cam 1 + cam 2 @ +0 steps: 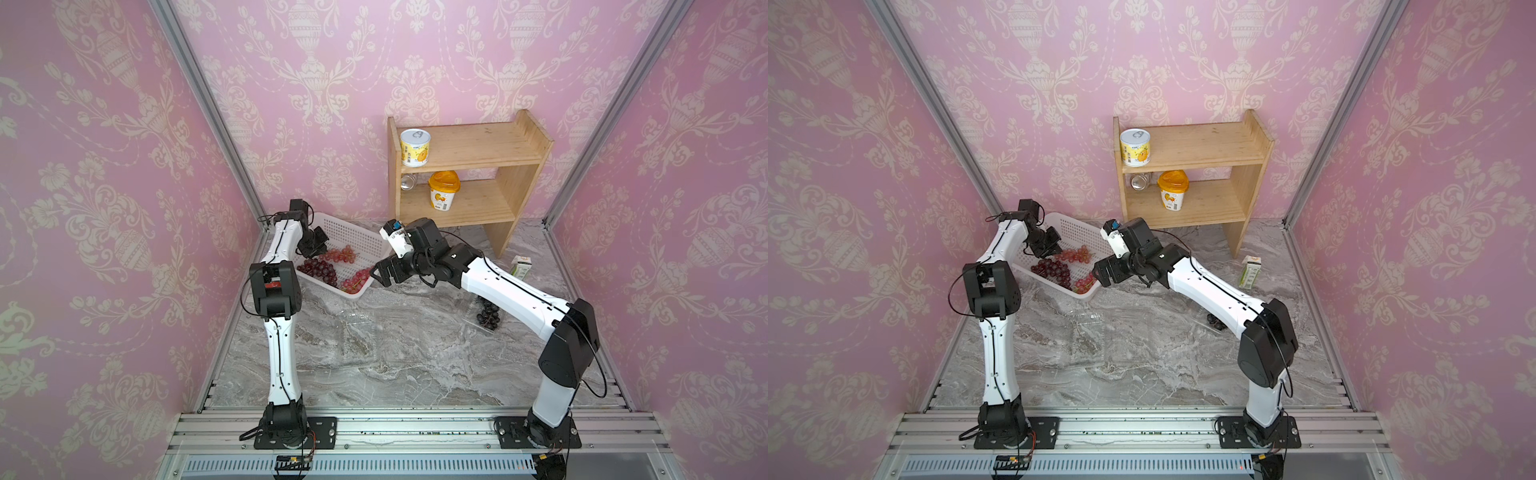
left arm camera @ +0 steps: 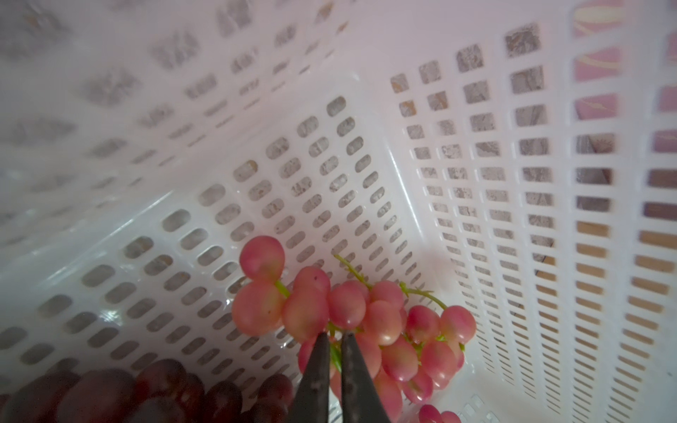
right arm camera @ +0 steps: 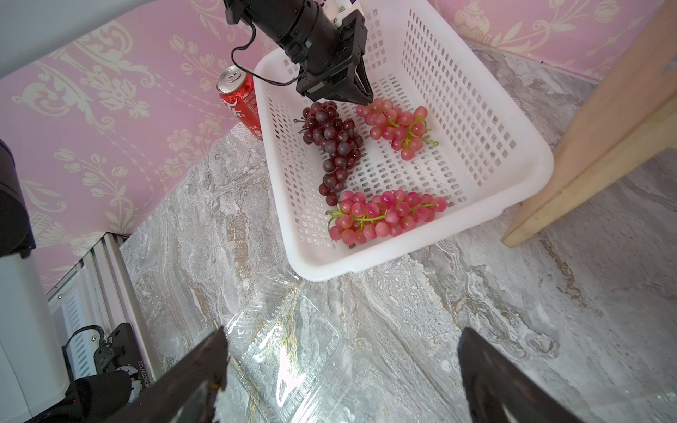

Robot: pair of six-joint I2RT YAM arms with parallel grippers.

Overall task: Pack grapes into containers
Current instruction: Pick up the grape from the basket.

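Grey marbled tabletop (image 1: 395, 365), walled in by pink wallpaper (image 1: 104, 166) with pale floral urns, edged at the front by aluminium rails (image 1: 415, 428). At the far left, a white perforated basket (image 3: 458, 95), set askew to the walls. Just beside its outer wall in the right wrist view, an upright red soda can (image 3: 240, 99), close to the wallpaper. Against the back wall, a two-board wooden shelf (image 1: 478, 145). Holds on the top board a yellow-labelled can (image 1: 414, 147) with a pull-tab lid, and on the lower board a tub (image 1: 444, 190) with an orange lid and, beside it, a small clear jar (image 1: 408, 182). Right of the shelf's foot, well apart from the rest, an upright green-and-white carton (image 1: 521, 267).
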